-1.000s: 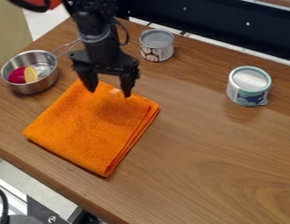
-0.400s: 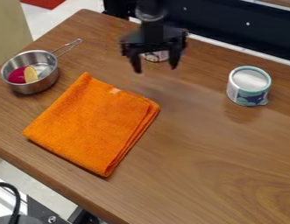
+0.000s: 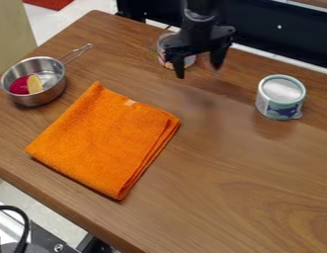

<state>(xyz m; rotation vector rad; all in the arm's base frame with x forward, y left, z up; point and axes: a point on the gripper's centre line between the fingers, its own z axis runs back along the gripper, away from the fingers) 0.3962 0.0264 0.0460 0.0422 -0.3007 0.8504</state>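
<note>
Gripper (image 3: 198, 72) at upper centre, jaws released and empty; tin can (image 3: 190, 61) partly hidden behind could topple if a low swing clips it.

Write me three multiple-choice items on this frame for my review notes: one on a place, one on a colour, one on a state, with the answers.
1. Where is the metal pan?
A) On top of the folded cloth
B) At the picture's right edge
C) To the picture's left of the folded cloth

2. What colour is the folded cloth?
A) Blue
B) Orange
C) White

3. How do the fingers of the tool stand?
A) Spread apart
B) Pressed together
C) Clamped on the cloth

Answers:
1: C, since the pan rests on the wooden table near its left edge, beyond the cloth's upper left side.
2: B, since its whole visible top is orange, save a small pale tag.
3: A, since a wide gap shows between the two fingertips.
</note>
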